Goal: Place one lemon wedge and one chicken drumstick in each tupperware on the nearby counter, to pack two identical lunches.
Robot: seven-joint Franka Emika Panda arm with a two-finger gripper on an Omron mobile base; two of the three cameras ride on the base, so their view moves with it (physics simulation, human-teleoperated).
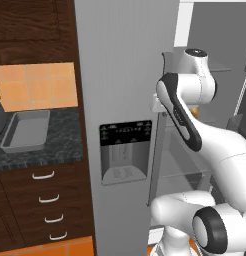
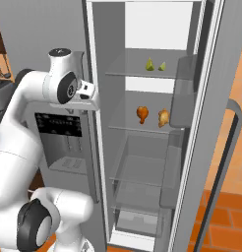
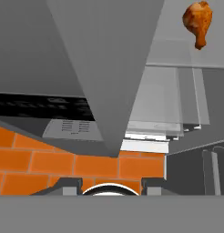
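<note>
— So, how far along is this lunch packing?

— Barely begun, I'd say. One tupperware (image 1: 26, 131) sits on the desk (image 1: 60, 145), at about nine o'clock in the left base view, and it looks bare inside. I can't make out a second tray from where I stand.

— And the food?

— All four pieces are in the open fridge (image 2: 142, 147). Two lemon wedges (image 2: 150, 64) rest on the upper glass shelf (image 2: 137, 75), just beside each other, toward one o'clock in the right base view. On the shelf below, a darker chicken drumstick (image 2: 142, 114) and a paler one (image 2: 164, 117) lie near each other, close to the picture's centre.

— Is the arm holding anything?

— Nothing that I can see. The gripper (image 3: 110, 185) is up by the edge of the fridge door (image 1: 120, 100), and the hand view shows just the finger tips (image 3: 70, 185) low at six o'clock with a gap between them. They stand partly apart with nothing in the gap. The darker drumstick hangs at one o'clock in that view, well apart from the tips.

— What remains, then?

— Everything, to my eye: each wedge and each drumstick has yet to be carried across to the desk, one of each per tray. The drumstick shelf seems the likeliest first reach.
</note>
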